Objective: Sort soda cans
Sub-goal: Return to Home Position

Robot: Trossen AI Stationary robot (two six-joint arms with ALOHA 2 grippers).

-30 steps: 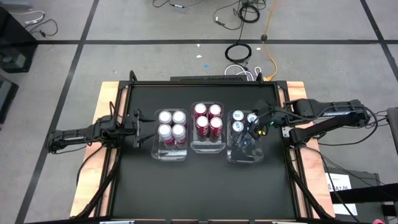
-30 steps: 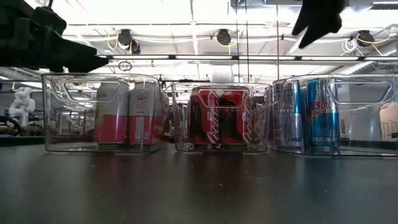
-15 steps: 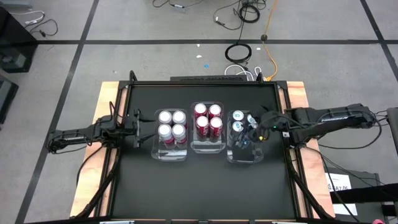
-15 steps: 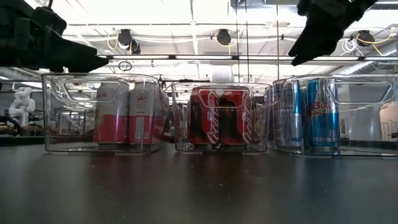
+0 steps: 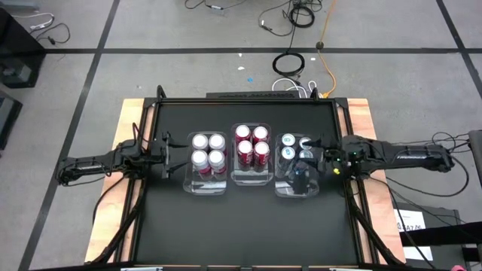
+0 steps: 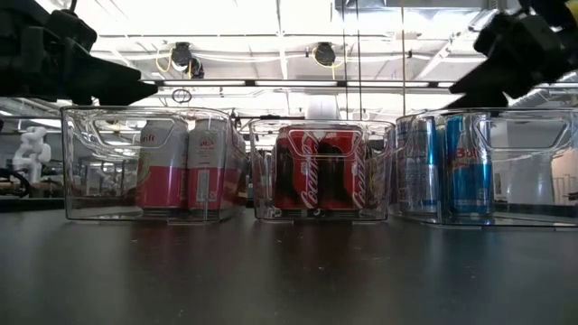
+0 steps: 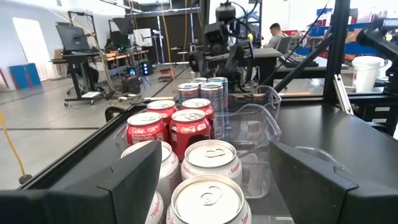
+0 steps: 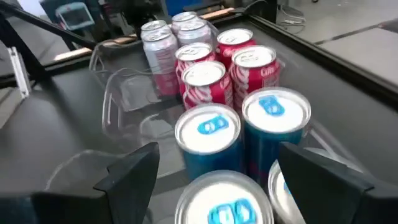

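The sorting looks finished. Three clear rectangular plastic bins stand in a row on the black surface, and every can in view sits upright inside one of them. Four white-and-pink soda cans fill the back of the left bin. Four red soda cans are in the centre bin. The silver-and-blue soda cans are in the right bin, and the right wrist view suggests four there too. No can shows loose on the surface, so what is left is probably only parking the arms.

The left hand hangs just beside the left bin's outer wall, fingers spread wide and empty. The right hand hovers over the right bin, above the can tops, fingers also spread with nothing between them. That bin's rim and the silver tops beneath are what it must clear when it leaves.

Beyond the surface, a coiled black cable and an orange cable lie on the floor, well apart from the work.
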